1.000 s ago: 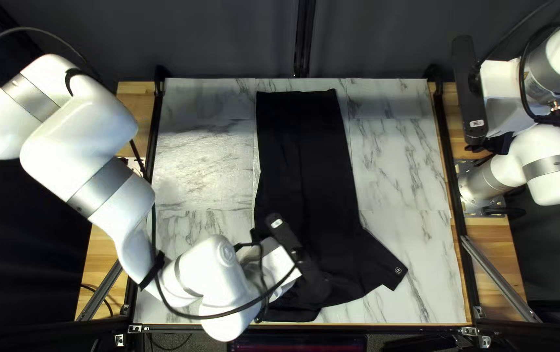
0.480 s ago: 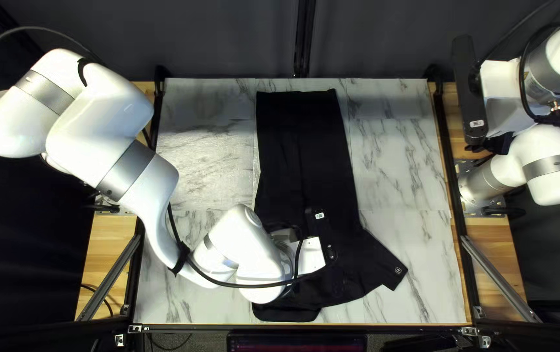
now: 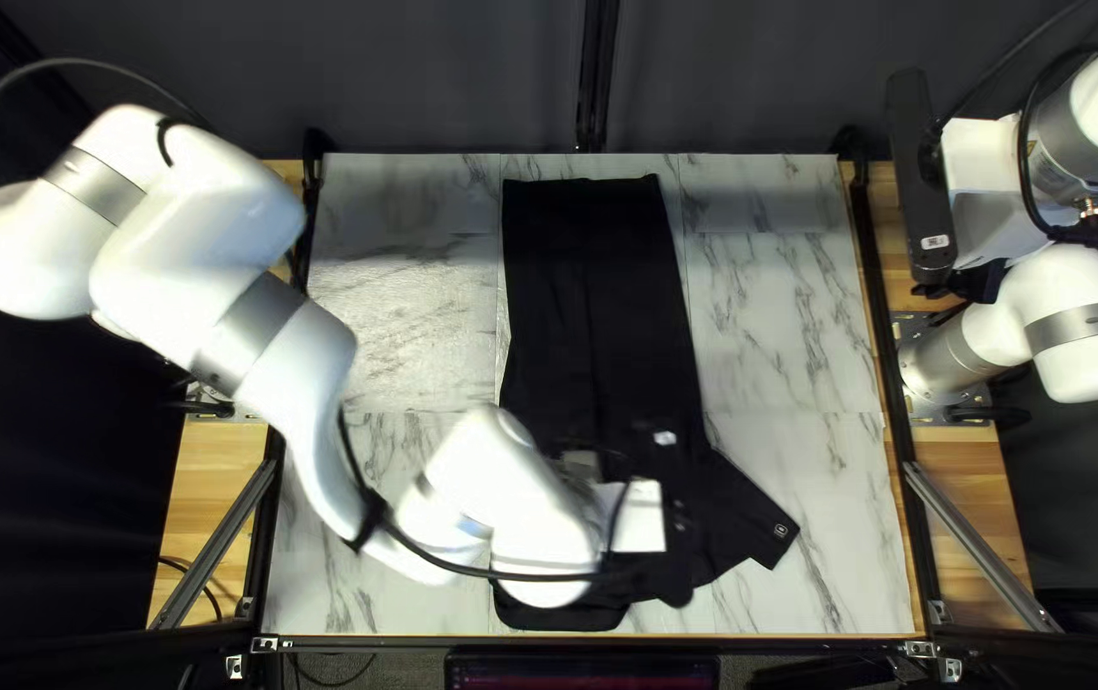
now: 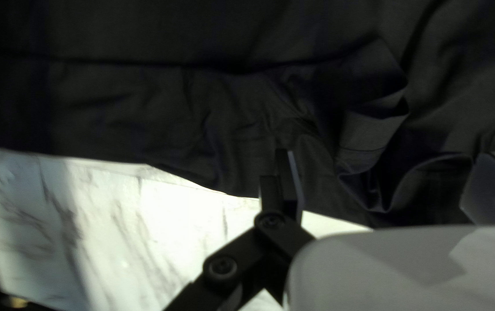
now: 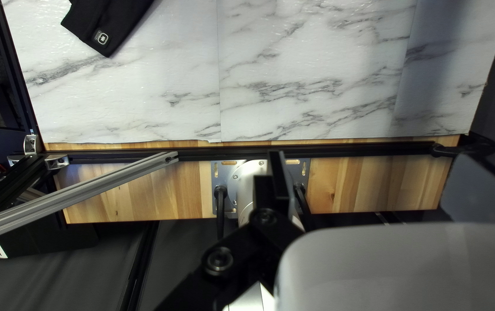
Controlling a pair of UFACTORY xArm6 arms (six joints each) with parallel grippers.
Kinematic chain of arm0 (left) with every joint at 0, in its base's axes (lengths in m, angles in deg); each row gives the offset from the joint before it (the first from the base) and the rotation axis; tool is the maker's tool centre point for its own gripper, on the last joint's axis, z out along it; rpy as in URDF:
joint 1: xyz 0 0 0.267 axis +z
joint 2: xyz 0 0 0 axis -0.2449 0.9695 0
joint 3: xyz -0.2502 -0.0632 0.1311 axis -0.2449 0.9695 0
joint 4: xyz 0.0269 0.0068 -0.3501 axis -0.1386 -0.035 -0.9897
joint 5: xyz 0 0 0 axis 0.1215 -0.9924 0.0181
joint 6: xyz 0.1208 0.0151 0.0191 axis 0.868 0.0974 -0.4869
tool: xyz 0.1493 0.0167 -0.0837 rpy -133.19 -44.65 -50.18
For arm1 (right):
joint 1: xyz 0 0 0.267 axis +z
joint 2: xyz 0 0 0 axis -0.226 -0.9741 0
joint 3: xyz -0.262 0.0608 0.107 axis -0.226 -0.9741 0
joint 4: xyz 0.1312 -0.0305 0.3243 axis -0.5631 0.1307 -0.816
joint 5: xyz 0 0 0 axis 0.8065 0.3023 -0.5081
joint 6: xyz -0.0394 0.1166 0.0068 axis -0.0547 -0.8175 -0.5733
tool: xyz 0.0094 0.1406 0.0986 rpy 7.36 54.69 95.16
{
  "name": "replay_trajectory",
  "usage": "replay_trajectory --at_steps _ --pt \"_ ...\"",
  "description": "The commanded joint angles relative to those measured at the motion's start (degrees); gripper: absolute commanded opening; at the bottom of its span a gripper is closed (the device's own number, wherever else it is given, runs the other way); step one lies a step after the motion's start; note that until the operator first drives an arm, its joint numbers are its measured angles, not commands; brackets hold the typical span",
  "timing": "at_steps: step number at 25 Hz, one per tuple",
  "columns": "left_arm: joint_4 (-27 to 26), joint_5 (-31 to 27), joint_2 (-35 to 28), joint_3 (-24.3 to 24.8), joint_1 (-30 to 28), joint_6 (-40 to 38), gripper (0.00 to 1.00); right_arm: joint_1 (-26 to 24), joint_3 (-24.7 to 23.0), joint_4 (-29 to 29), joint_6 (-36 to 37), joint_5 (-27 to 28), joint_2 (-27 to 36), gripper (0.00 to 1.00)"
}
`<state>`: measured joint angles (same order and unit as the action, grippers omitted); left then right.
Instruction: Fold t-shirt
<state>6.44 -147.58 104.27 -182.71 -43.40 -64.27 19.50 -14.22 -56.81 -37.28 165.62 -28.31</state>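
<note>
A marble-patterned tabletop (image 3: 779, 307), read as a clock with 12 at the curtain, sets the scene. The white left arm (image 3: 262, 332) reaches in from its base at 9 o'clock; the white right arm (image 3: 1080, 320) is based at 3. Between them, a black t-shirt (image 3: 594, 294) stretches from 12 o'clock down to 6, unevenly spread at its lower end. Over that end, toward 5 o'clock, the left gripper (image 3: 636, 518) has its fingers wide apart, gripping nothing, above rumpled cloth. The right gripper (image 3: 968, 284), also spread wide and empty, hangs between 2 and 3, off the marble. A sleeve (image 3: 743, 505) juts toward 4 o'clock, bearing a small pale emblem (image 3: 780, 529) near its hem.
</note>
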Motion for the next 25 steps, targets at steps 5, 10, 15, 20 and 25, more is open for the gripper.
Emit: replay_trajectory --at_steps 5,10,15,20,25 --pt "-1.0 -18.0 15.4 -23.1 0.4 1.0 1.00 0.0 0.0 0.0 0.0 0.0 0.0 1.00" --pt "-1.1 -16.5 14.7 -21.2 0.4 0.9 1.00 0.0 0.0 0.0 0.0 0.0 0.0 1.00" --pt "-1.1 -7.9 4.8 -4.7 2.1 1.0 1.00 0.0 0.0 0.0 0.0 0.0 0.0 1.00" --pt "-2.7 1.2 -0.2 3.0 2.3 1.7 1.00 0.0 0.0 0.0 0.0 0.0 0.0 1.00" --pt "-7.0 12.4 -3.2 9.2 3.9 6.8 1.00 0.0 0.0 0.0 0.0 0.0 0.0 1.00"
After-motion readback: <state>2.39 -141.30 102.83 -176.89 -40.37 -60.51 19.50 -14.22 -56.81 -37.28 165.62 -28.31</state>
